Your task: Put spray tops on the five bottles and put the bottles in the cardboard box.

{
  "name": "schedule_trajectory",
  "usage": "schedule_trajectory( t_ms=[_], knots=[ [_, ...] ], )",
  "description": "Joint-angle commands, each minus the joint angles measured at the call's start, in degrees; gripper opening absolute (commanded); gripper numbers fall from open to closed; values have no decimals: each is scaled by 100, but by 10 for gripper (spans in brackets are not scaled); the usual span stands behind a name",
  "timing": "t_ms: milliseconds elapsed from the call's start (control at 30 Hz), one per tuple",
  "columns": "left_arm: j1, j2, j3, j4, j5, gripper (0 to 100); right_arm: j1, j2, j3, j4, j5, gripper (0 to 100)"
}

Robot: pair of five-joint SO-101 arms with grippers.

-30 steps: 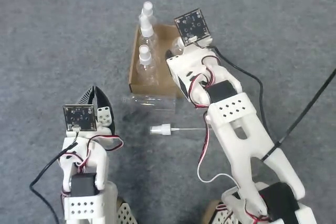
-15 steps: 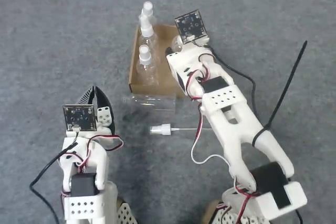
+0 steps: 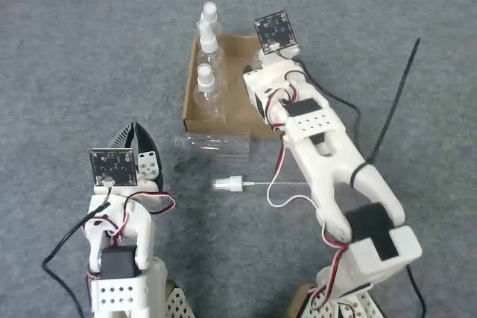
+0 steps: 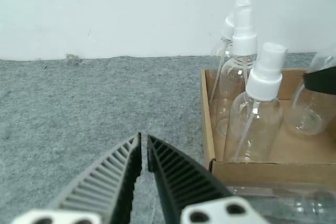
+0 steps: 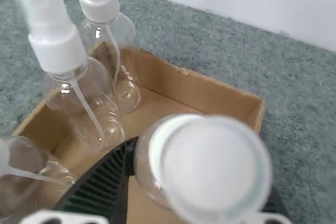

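Note:
The cardboard box (image 3: pixel 231 48) lies at the back of the table. Three clear bottles with white spray tops (image 3: pixel 206 80) (image 4: pixel 258 109) (image 5: pixel 68 72) stand along one side of it. My right gripper (image 3: pixel 260 72) (image 5: pixel 197 192) is over the box's other side, shut on a fourth bottle with a spray top (image 5: pixel 207 163) (image 4: pixel 314 107). One bare bottle (image 3: pixel 214 144) lies on its side in front of the box, and a loose spray top (image 3: pixel 229 183) with its tube lies nearer to me. My left gripper (image 3: pixel 135 136) (image 4: pixel 144 150) is shut and holds nothing, a little way short of the box.
Grey carpet (image 3: pixel 89 57) covers the table, with a white wall (image 4: pixel 131 9) at the back. A thin black cable (image 3: pixel 391 109) runs beside the right arm. Open floor lies to the left of the box.
The right arm has stretched farther over the box, carrying its bottle toward the back. The left arm, the lying bottle and the loose spray top have not moved.

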Motion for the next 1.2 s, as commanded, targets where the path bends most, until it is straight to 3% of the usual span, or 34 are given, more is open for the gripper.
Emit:
schedule_trajectory(
  t_ms=[0, 1167],
  knots=[
    [-26, -88, -75, -88, 44, 12, 127, -57, -484, -119, -35, 133],
    [-26, -88, -75, -70, 44, 12, 558, 2088, -2233, -145, -53, 138]
  ],
)
